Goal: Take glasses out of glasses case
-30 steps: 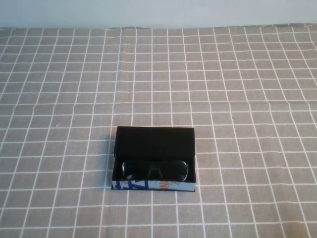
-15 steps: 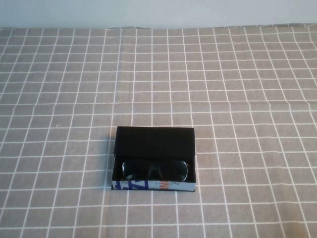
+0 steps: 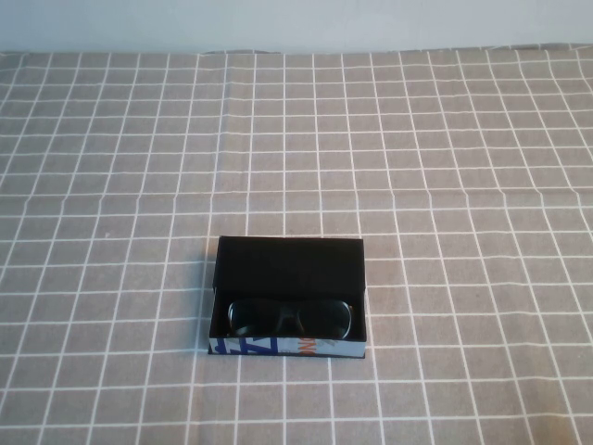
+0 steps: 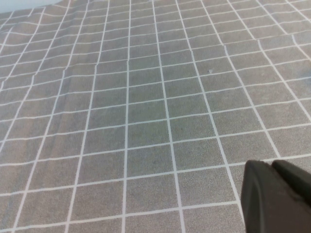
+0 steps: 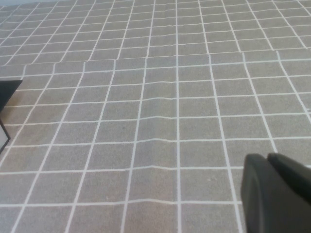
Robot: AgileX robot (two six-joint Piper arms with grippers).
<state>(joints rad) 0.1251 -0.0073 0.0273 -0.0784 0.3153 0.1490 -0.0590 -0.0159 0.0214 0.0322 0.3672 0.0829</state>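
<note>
The black glasses case (image 3: 290,295) lies open on the checked cloth, near the front middle in the high view. Its front strip is white with blue and orange print. The black glasses (image 3: 289,318) lie folded inside it, against the front wall. Neither arm shows in the high view. My left gripper (image 4: 272,167) is shut and empty, low over bare cloth, with the case out of its view. My right gripper (image 5: 268,160) is shut and empty over bare cloth; a corner of the case (image 5: 6,94) shows at the edge of the right wrist view, well away from the fingers.
A grey cloth with a white grid (image 3: 445,185) covers the whole table. A pale wall runs along the table's far edge (image 3: 296,37). Open cloth lies on every side of the case.
</note>
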